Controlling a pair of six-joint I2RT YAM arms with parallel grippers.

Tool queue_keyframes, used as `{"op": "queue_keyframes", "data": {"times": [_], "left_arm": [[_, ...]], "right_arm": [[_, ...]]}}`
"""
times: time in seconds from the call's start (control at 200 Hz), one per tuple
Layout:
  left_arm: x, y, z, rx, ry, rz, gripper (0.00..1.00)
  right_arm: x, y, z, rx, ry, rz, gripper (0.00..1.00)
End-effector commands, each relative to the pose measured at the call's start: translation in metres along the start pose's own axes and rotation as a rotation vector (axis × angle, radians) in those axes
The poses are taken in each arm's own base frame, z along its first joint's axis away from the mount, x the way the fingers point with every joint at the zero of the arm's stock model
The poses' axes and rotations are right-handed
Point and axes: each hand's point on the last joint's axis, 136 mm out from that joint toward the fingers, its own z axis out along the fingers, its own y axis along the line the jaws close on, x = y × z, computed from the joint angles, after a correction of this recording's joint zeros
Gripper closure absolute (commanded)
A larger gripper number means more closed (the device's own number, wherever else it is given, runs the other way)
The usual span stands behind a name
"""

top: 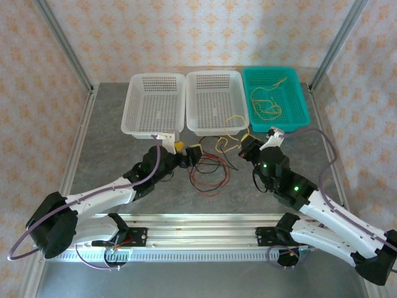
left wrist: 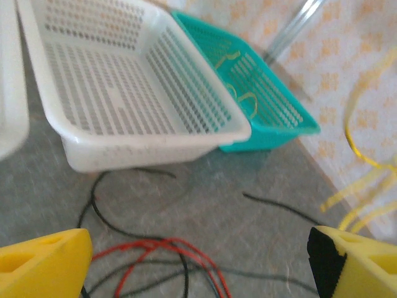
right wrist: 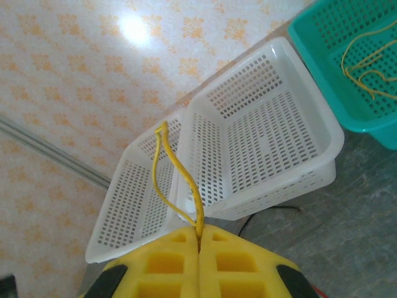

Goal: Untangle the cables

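Note:
A tangle of red cable (top: 208,175) and black cable (top: 218,162) lies on the grey table in front of the white baskets. My left gripper (top: 188,152) hovers at its left edge, open, and nothing sits between its yellow fingers. In the left wrist view the gripper (left wrist: 198,251) has the red cable (left wrist: 162,247) and black cable (left wrist: 94,211) below its gap. My right gripper (top: 245,144) is shut on a yellow cable (top: 231,133), which rises as a thin loop (right wrist: 178,167) from the pinched fingertips (right wrist: 200,239). More yellow cable (top: 267,102) lies in the teal basket.
Three baskets stand in a row at the back: a white one (top: 133,102) on the left, a second white one (top: 240,93) in the middle, and a teal one (top: 300,99) on the right. Metal frame posts stand at both back corners.

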Motion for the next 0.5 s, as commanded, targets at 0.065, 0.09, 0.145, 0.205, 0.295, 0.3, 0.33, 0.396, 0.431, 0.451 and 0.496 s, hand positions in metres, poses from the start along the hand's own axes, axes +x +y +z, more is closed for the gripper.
{"op": "queue_keyframes", "data": {"times": [0.065, 0.09, 0.145, 0.205, 0.295, 0.3, 0.33, 0.396, 0.431, 0.451, 0.496], "left_arm": [[0.003, -0.046, -0.013, 0.191, -0.037, 0.024, 0.09], [0.004, -0.051, -0.015, 0.213, -0.038, 0.027, 0.09], [0.007, -0.057, -0.018, 0.240, -0.041, 0.026, 0.09], [0.009, -0.058, -0.019, 0.250, -0.045, 0.017, 0.09], [0.011, -0.059, -0.017, 0.262, -0.049, -0.005, 0.09], [0.011, -0.060, -0.017, 0.263, -0.049, -0.006, 0.09], [0.012, -0.062, -0.015, 0.270, -0.050, -0.012, 0.08], [0.012, -0.069, -0.012, 0.290, -0.055, -0.021, 0.07], [0.012, -0.073, -0.009, 0.296, -0.057, -0.024, 0.07], [0.013, -0.075, -0.008, 0.297, -0.055, -0.026, 0.06], [0.014, -0.077, -0.003, 0.296, -0.057, -0.030, 0.06]], "right_arm": [[-0.010, 0.013, 0.005, -0.023, -0.034, 0.243, 1.00], [-0.010, 0.012, 0.006, -0.015, -0.036, 0.262, 1.00], [-0.008, 0.010, 0.009, -0.002, -0.039, 0.290, 1.00], [-0.007, 0.010, 0.011, 0.005, -0.040, 0.318, 1.00], [-0.005, 0.012, 0.015, 0.000, -0.035, 0.365, 1.00], [-0.004, 0.012, 0.016, 0.000, -0.035, 0.366, 1.00], [-0.003, 0.014, 0.017, -0.009, -0.029, 0.379, 1.00], [0.000, 0.020, 0.021, -0.026, -0.015, 0.400, 1.00], [0.001, 0.022, 0.023, -0.033, -0.009, 0.406, 1.00], [0.001, 0.024, 0.024, -0.036, -0.005, 0.407, 1.00], [0.002, 0.027, 0.026, -0.038, 0.001, 0.410, 1.00]]}}
